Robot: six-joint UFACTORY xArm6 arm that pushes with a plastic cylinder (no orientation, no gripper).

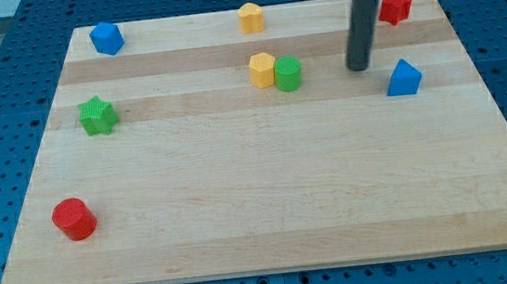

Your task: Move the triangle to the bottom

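The blue triangle block [404,78] lies on the wooden board [269,206] at the view's upper right. My tip [358,67] rests on the board just left of it and slightly higher, a small gap apart. The dark rod rises from the tip to the view's top edge.
A red star block [395,5] sits at the top right corner. A yellow block [262,69] and a green cylinder [288,73] touch near the top middle. Another yellow block [251,17], a blue block [106,38], a green star [98,115] and a red cylinder [74,219] lie elsewhere.
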